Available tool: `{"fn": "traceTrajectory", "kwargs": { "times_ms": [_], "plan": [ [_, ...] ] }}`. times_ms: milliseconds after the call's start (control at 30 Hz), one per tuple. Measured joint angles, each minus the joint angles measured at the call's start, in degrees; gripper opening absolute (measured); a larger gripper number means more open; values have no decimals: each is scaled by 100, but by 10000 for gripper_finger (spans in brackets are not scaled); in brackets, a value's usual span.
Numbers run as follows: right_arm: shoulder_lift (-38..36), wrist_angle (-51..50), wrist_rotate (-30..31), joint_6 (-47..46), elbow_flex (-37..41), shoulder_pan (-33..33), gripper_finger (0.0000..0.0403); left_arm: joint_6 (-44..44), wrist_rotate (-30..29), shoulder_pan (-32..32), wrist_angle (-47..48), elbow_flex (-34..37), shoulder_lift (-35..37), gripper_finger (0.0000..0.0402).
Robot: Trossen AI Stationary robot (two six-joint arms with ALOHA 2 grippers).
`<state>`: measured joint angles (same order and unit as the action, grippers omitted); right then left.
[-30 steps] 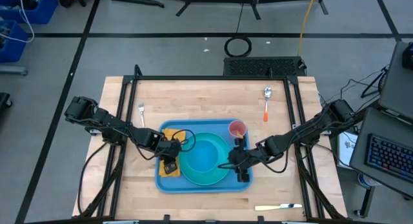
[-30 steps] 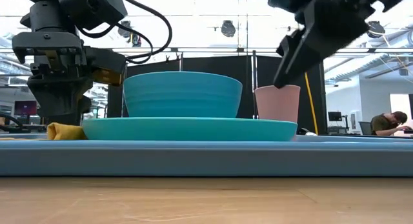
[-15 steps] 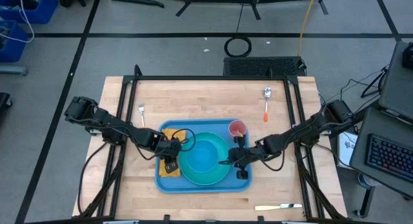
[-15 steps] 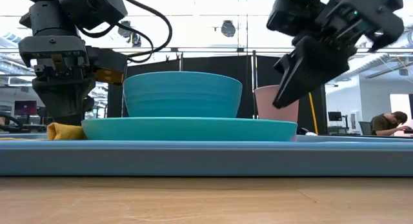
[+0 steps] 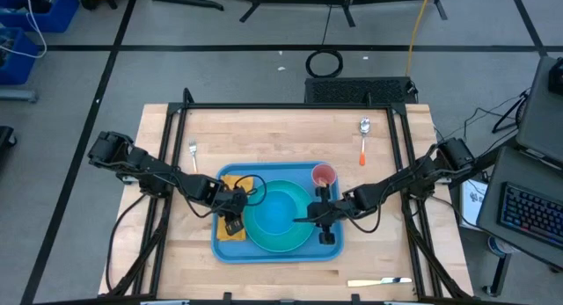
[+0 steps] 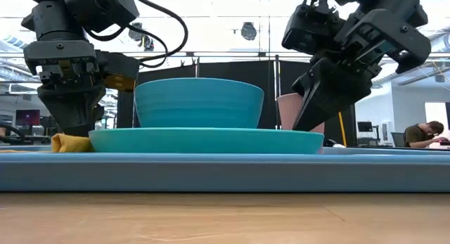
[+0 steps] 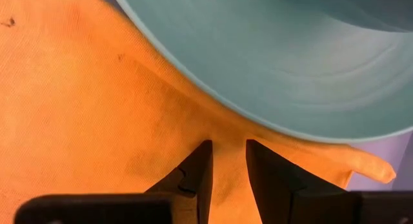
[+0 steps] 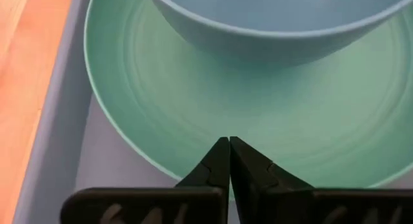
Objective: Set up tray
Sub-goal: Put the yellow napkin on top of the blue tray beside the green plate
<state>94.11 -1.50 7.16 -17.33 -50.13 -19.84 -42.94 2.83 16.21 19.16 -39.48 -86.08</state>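
The light-blue tray point(image 5: 264, 257) lies mid-table. On it stands a teal plate point(image 5: 290, 240) with a blue bowl point(image 5: 275, 213) on top. A pink cup point(image 5: 324, 175) stands at the tray's far right corner. An orange napkin point(image 7: 97, 108) lies along the tray's left side, partly under the plate. My left gripper point(image 5: 230, 228) points down onto the napkin, its fingers a little apart with cloth between them. My right gripper point(image 8: 229, 146) is shut with nothing between its fingers. It hangs just above the plate's right rim point(image 6: 309, 135). My left gripper comes from above, pointing down, onto the napkin close beside the plate's rim. A raised crease of cloth point(image 7: 227, 146) runs in between its two fingers. The napkin lies on the tray. My right gripper's shut tips hover at the plate's rim point(image 8: 193, 162); whether they touch it cannot be told.
On the bare wood lie a fork point(image 5: 193, 150) at the far left, a spoon with an orange handle point(image 5: 363, 138) at the far right, and a knife point(image 5: 380, 282) at the near edge. A person sits in the room beyond point(image 6: 422, 135).
My right gripper has shut on nothing. It has moved down and toward the table's left, over the plate's right rim. My left gripper has stayed at the napkin.
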Motion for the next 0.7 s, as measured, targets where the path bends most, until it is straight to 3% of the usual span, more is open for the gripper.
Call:
{"fn": "traceTrajectory", "kwargs": {
  "times_ms": [700],
  "plan": [
    [0,-436,-142,-432,-4,70,0,20,-4,0,-24,-2,2,97]
  ]
}}
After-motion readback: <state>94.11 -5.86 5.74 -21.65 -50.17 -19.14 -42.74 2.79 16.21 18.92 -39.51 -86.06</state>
